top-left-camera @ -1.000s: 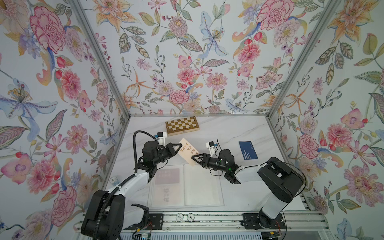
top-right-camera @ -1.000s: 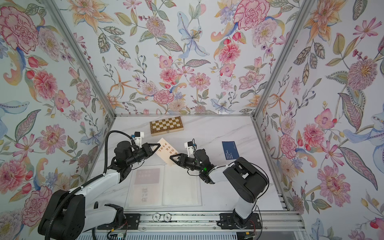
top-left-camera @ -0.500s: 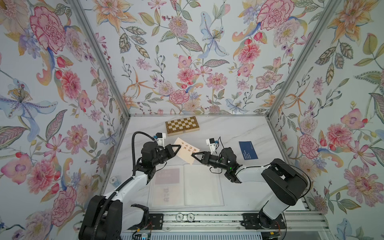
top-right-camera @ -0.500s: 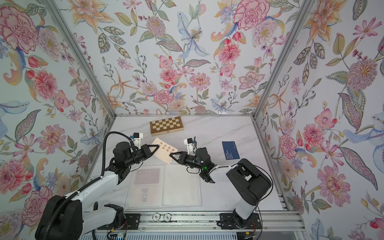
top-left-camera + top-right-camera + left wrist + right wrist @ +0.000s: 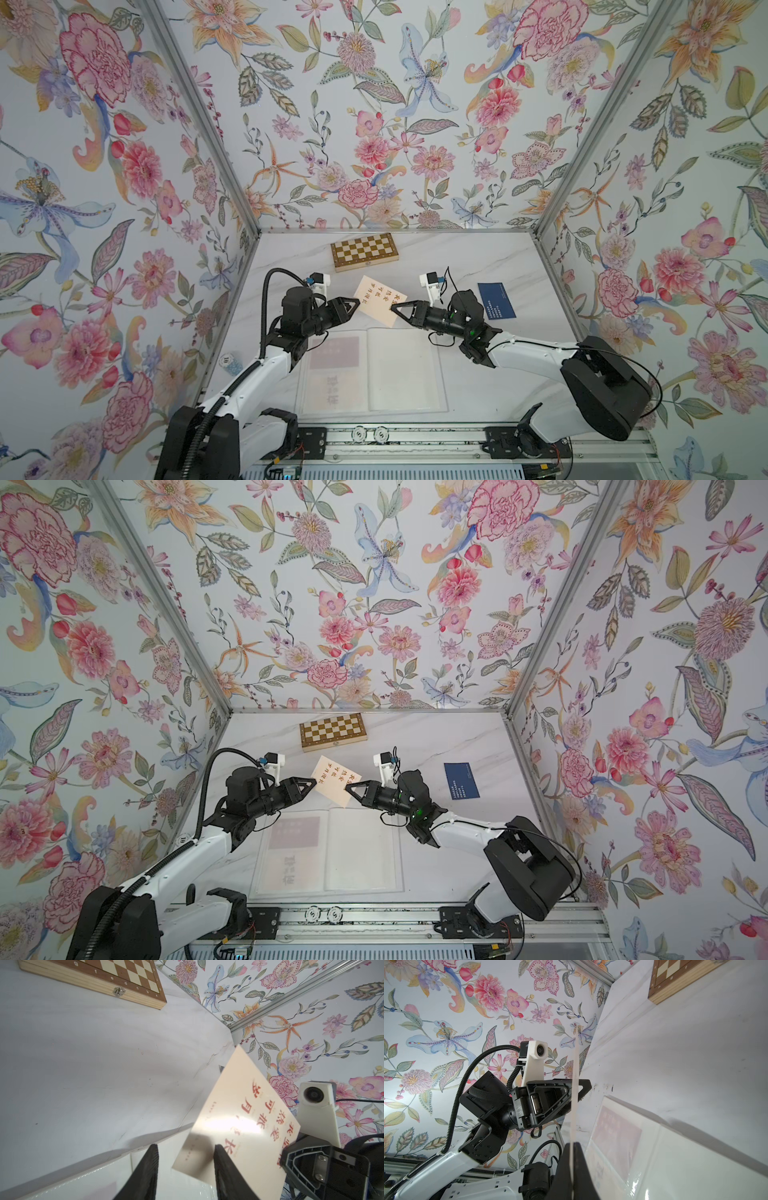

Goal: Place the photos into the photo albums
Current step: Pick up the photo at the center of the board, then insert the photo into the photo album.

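L jaws let go cream card [image 5: 379,301], R jaws clamped on.

Marble table [image 5: 457,266] carries chessboard box [image 5: 364,252], open album [image 5: 399,370], navy card [image 5: 496,300].

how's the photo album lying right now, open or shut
Open. The photo album lies spread flat on the table, two translucent sleeve pages up, a reddish photo in one.

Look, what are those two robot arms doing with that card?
The right pincer is pinching a cream card with red writing, held up off the table over the back edge of the open photo album. The left pincer is open at the card's other edge, not gripping it. A blue card lies on the table, and a chessboard sits at the back.
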